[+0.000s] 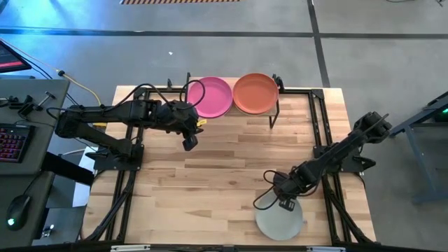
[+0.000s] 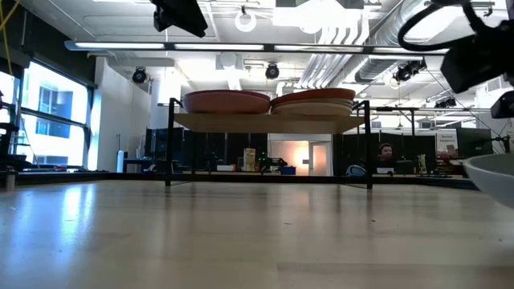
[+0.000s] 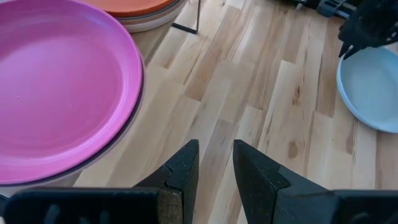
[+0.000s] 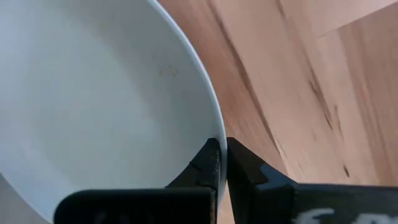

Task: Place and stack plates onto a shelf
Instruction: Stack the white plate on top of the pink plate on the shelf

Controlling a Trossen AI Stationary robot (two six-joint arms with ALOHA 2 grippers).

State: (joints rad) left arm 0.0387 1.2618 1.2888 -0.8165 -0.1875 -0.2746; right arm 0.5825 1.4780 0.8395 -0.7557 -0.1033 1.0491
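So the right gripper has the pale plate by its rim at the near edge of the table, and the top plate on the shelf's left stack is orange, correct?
Not quite. The right gripper does pinch the pale plate by its rim at the table's near edge, but the high view shows the shelf's left stack topped by a magenta plate; the orange plate tops the right stack.

Bright even overhead light; glare on table (image 2: 161, 217); near tabletop blurred.

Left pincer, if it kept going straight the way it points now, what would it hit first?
Probably bare tabletop. The left pincer aims between the magenta plate and the pale plate; depth is hard to judge.
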